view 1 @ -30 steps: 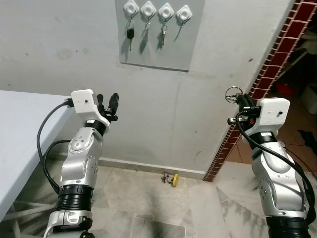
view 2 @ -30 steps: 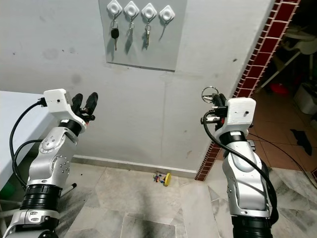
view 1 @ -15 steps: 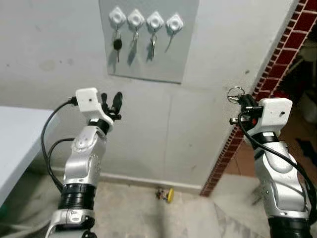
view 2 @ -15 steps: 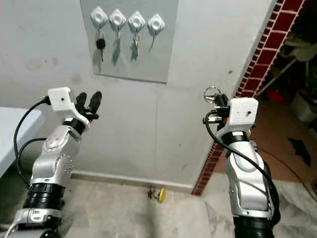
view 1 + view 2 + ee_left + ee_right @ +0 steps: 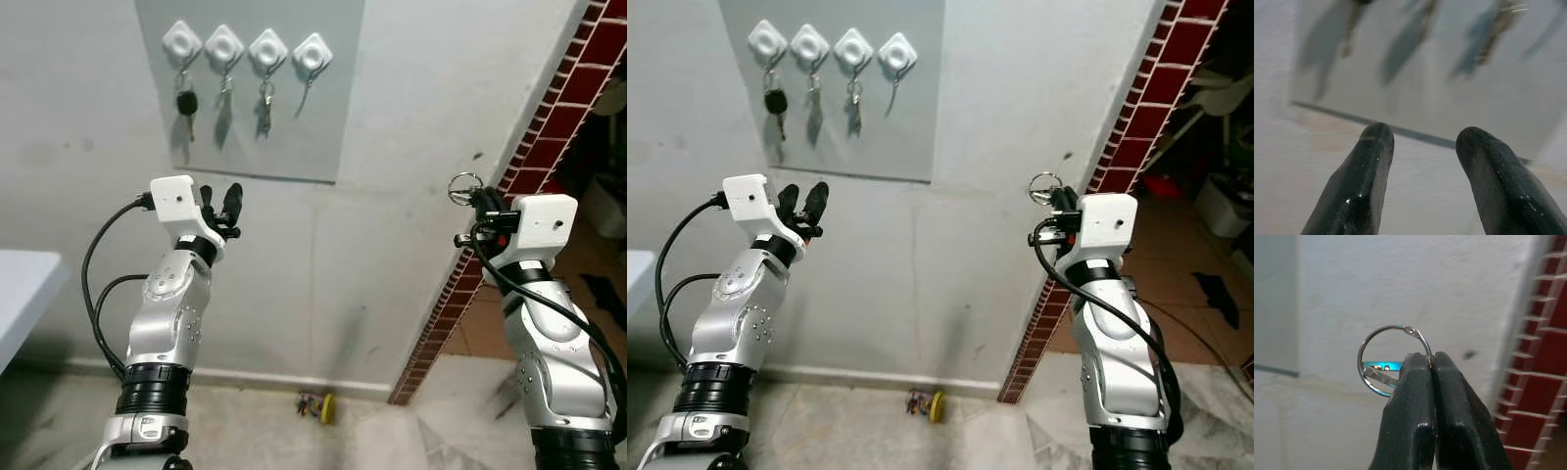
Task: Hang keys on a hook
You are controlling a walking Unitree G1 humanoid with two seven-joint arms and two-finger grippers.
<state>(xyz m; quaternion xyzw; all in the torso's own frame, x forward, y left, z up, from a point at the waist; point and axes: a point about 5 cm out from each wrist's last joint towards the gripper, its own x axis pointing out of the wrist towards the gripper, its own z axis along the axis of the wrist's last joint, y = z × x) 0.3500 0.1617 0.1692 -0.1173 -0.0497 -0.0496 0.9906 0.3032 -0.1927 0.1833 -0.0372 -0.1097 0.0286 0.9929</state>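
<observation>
Keys: a silver key ring with a key on it, held up in the air in front of the pale wall, to the right of the hook board and lower than it.
Right pincer: fingers pressed together on the ring's edge, so the ring sticks out to the left of the fingertips; the arm is raised near the red brick strip.
Hook board: a grey panel high on the wall with four white diamond-shaped hooks in a row.
Hooks: the three on the left each carry hanging keys, the leftmost a black-headed key; what hangs from the rightmost hook is too small to tell.
Left pincer: raised below the board, its two fingers parted with a narrow gap, holding nothing.
Bench: a white corner at far left.
Floor: a small yellow object lies at the foot of the wall.
</observation>
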